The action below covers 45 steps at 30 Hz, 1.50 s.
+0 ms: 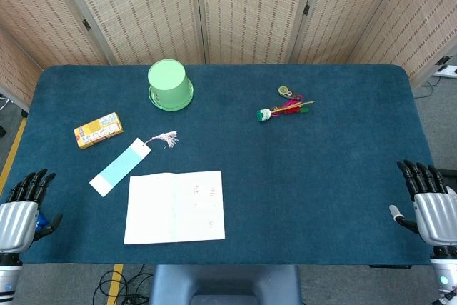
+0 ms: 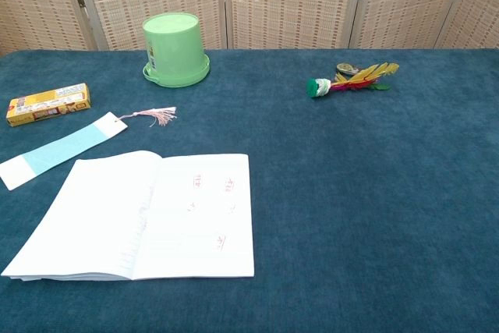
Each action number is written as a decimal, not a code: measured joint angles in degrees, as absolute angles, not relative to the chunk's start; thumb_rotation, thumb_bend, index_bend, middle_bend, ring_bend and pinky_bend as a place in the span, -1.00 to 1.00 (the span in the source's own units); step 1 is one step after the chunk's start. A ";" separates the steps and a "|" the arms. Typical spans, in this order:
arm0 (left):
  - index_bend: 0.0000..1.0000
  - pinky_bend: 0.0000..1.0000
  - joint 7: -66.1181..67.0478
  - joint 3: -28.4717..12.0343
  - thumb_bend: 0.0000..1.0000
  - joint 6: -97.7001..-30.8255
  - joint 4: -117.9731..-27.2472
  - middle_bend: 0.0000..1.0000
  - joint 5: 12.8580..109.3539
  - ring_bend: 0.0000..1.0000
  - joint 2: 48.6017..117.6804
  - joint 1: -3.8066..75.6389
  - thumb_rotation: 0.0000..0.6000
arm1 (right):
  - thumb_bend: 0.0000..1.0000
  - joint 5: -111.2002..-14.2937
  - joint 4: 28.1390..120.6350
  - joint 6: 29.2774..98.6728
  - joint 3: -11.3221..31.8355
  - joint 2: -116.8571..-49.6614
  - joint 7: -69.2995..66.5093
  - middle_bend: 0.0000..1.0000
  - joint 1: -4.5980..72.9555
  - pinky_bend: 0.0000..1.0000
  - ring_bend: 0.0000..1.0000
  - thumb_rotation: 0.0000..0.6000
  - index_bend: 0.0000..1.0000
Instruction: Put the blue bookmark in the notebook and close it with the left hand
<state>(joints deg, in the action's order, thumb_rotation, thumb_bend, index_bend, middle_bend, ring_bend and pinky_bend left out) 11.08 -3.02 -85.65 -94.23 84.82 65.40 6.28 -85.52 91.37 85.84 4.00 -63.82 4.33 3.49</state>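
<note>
Head view shows the open notebook (image 1: 175, 206) on the table (image 1: 321, 169), the blue bookmark (image 1: 120, 168) just beside its upper left, both hands (image 1: 20, 208) (image 1: 428, 201) empty with fingers spread at the table's near corners.

Deep teal carpeted table (image 1: 321, 176); on it an open white paper notebook (image 1: 175, 206) with small red marks on its right page; just left of the notebook, a pale blue card bookmark (image 1: 120, 168) with white ends and pink tassel; beyond the notebook, an upturned light green plastic bucket (image 1: 170, 84); a yellow printed carton (image 1: 98, 130); a multicoloured feather shuttlecock (image 1: 284, 110); beige woven screens (image 1: 250, 5).
</note>
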 measured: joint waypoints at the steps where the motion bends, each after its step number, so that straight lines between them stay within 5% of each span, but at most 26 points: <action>1: -0.76 -0.64 11.19 -3.06 -0.41 -85.71 -94.19 -0.83 84.78 -0.82 65.48 6.23 1.00 | -0.61 -85.51 91.36 85.93 4.04 -63.82 4.38 -0.86 3.48 -0.85 -0.89 1.00 -0.92; 19: -0.55 -0.64 9.19 -3.37 -0.41 -83.83 -96.12 -0.83 87.13 -0.82 63.66 8.29 1.00 | -0.61 -87.09 91.91 87.78 4.14 -62.16 4.10 -0.86 3.06 -0.85 -0.89 1.00 -0.92; 31: -0.64 -0.64 7.77 -6.13 -0.41 -73.00 -97.19 -0.83 88.26 -0.82 63.55 17.81 1.00 | -0.61 -87.91 92.58 88.21 3.97 -61.36 4.13 -0.86 2.96 -0.85 -0.89 1.00 -0.92; 45: -0.80 -0.64 15.88 -7.91 -0.45 -60.14 -90.48 -0.83 78.63 -0.82 73.36 26.98 1.00 | -0.61 -87.25 92.79 87.90 3.90 -61.28 4.34 -0.86 2.71 -0.85 -0.89 1.00 -0.92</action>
<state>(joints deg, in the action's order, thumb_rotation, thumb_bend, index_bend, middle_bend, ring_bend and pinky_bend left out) 15.88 -7.91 -60.14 -90.48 78.63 73.36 26.98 -87.25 92.79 87.90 3.90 -61.28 4.34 2.71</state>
